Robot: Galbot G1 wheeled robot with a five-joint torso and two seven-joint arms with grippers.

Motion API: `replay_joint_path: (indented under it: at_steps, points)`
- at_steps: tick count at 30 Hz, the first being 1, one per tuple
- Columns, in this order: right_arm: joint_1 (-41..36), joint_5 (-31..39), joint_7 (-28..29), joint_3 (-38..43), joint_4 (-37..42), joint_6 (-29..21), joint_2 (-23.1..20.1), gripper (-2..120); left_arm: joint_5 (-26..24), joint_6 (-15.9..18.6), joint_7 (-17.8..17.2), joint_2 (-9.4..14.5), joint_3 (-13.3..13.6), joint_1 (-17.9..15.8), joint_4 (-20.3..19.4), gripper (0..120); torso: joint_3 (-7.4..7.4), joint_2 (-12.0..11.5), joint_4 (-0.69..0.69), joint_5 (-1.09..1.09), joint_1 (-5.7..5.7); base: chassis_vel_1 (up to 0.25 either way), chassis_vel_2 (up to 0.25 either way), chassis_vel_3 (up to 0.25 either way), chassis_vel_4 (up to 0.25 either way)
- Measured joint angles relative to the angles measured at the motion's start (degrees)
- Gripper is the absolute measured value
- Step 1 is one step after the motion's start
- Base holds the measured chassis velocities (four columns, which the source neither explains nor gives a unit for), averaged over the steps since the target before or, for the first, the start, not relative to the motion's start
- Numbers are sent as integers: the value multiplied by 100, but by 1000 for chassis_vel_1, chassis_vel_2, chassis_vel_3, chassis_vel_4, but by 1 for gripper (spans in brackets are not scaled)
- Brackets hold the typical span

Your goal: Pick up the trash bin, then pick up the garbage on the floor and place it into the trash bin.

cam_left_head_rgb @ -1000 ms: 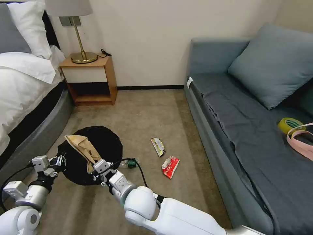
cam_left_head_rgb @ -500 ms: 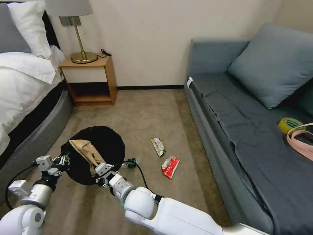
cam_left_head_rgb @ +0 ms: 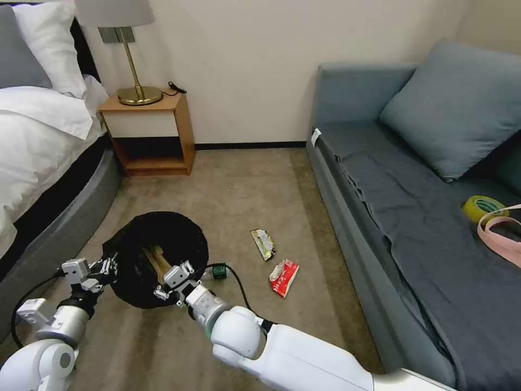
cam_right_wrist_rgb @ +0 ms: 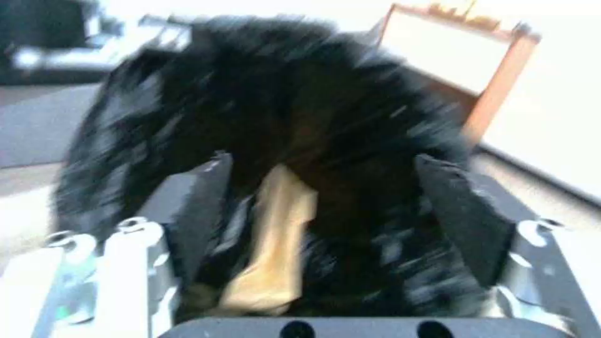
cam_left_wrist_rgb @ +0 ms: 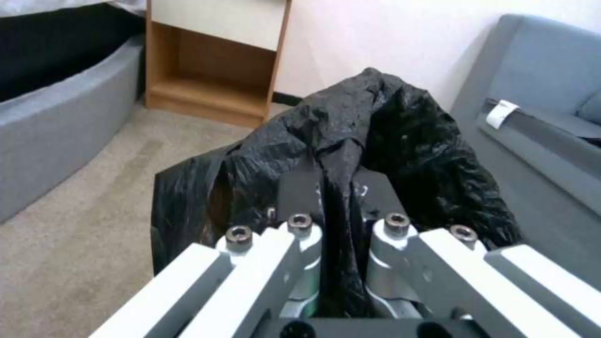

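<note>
1. The left gripper (cam_left_wrist_rgb: 338, 220) has its jaws pressed together on a fold of the black liner at the rim of the trash bin (cam_left_head_rgb: 163, 239), on the side of the bin nearest the bed (cam_left_head_rgb: 49, 141).
2. The right gripper (cam_left_head_rgb: 172, 281) sits at the near rim of the trash bin with its jaws spread; the wrist view shows the two pads (cam_right_wrist_rgb: 463, 216) well apart, with the paper bag showing between them, down inside the bin.
3. The crumpled brown paper bag (cam_right_wrist_rgb: 275, 244) lies inside the trash bin, below the spread jaws, and shows as tan strips (cam_left_head_rgb: 154, 259) against the black liner.
4. The trash bin stands over the carpeted floor (cam_left_head_rgb: 244, 184) between the bed and the sofa (cam_left_head_rgb: 412, 217).
5. The clear bottle with green label (cam_left_head_rgb: 218, 270) lies on the floor just beside the bin, partly hidden by the right arm's cable.
6. The yellow-green foil wrapper (cam_left_head_rgb: 262, 244) and the red-white wrapper (cam_left_head_rgb: 284, 277) lie on the floor near the sofa's front edge, close together but apart.
7. A nightstand (cam_left_head_rgb: 149, 130) with a brass lamp (cam_left_head_rgb: 133, 81) stands against the far wall.
</note>
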Motion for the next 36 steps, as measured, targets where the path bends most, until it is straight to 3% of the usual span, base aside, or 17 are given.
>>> replay_joint_path:
  at_steps: [6,9,11,15,21,28,36]
  points:
    - [-159,-723,-158,661,476,370,-384,99,6,-1,-11,-17,-55,-41,81,4,0,0,1,1,0,0,0,0,0]
    - [-308,-976,-222,978,656,485,-534,99,6,-5,-16,-16,-74,-60,123,4,0,0,0,1,0,0,0,0,0]
    - [-737,-1463,-244,1726,1102,655,-957,100,25,-15,-41,23,-126,-127,243,4,0,0,-1,1,0,0,0,0,0]
    - [-1154,-1816,-143,2412,1484,597,-1297,100,63,-18,-88,33,-188,-186,305,4,0,0,-2,1,0,0,0,0,0]
    - [-1777,-1888,-29,3388,2045,503,-1645,100,42,-16,-116,39,-220,-166,286,4,0,0,-1,1,0,0,0,0,0]
    - [-2581,-1980,-32,4236,2466,506,-1511,100,48,-16,-116,-2,-222,-138,238,4,0,0,0,0,0,0,0,0,0]
    - [-3678,-2375,-10,4854,2848,493,-963,100,42,-16,-125,-10,-235,-148,190,4,-1,0,-1,-1,0,0,0,0,0]
